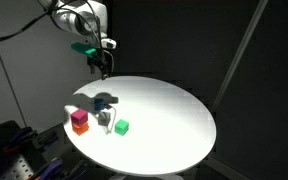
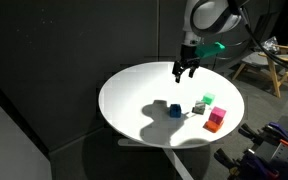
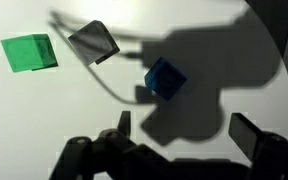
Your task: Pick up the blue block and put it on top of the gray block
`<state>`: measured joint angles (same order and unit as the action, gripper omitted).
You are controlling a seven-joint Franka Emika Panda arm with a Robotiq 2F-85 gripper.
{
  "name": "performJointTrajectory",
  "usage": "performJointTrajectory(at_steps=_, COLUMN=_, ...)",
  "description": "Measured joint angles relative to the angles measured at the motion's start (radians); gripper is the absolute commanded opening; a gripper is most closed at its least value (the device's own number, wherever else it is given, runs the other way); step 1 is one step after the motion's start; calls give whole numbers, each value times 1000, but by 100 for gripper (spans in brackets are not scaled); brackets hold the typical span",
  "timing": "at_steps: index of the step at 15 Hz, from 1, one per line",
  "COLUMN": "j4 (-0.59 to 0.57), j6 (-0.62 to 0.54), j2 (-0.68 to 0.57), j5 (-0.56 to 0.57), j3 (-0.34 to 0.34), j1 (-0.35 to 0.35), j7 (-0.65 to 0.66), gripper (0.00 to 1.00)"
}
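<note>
Blue block (image 3: pixel 164 78) untouched; tool (image 3: pixel 182 128) wide open, holding nothing

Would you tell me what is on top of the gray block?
Nothing: the gray block has a bare top. The blue block sits apart on the table; the gray block's underside is hidden.

I work in what looks like a lab: my round white counter (image 2: pixel 134 95) stands before a black backdrop (image 2: pixel 54 40), with a wooden chair (image 2: pixel 269 65) and dark equipment (image 1: pixel 9 150) nearby.
</note>
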<state>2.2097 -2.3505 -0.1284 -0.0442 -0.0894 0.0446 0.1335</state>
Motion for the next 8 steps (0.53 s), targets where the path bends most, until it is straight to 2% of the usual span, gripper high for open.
performJointTrajectory(at_steps=8, j4=-89, j6=1, j2=-133, j5=17, j3=28, j1=24, j7=125, gripper=100)
